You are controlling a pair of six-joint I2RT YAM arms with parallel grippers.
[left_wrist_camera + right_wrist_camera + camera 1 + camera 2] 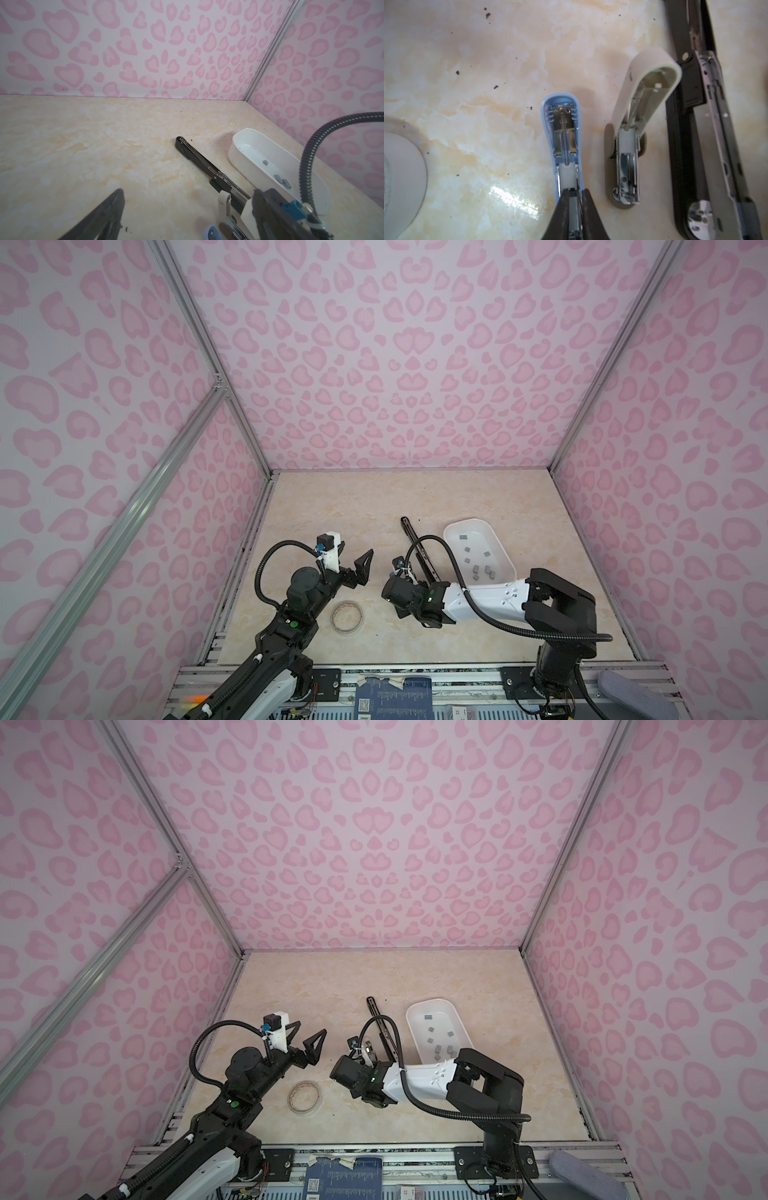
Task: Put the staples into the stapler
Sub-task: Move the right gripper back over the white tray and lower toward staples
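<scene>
While right gripper (575,192) works at blue stapler's open magazine — beige stapler (627,158) beside — left gripper (355,552) gapes wide.

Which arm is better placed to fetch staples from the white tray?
Right, likely: the white tray lies beside it, though the right end effector is busy at the blue stapler's magazine. The left end effector is open but farther off.
</scene>
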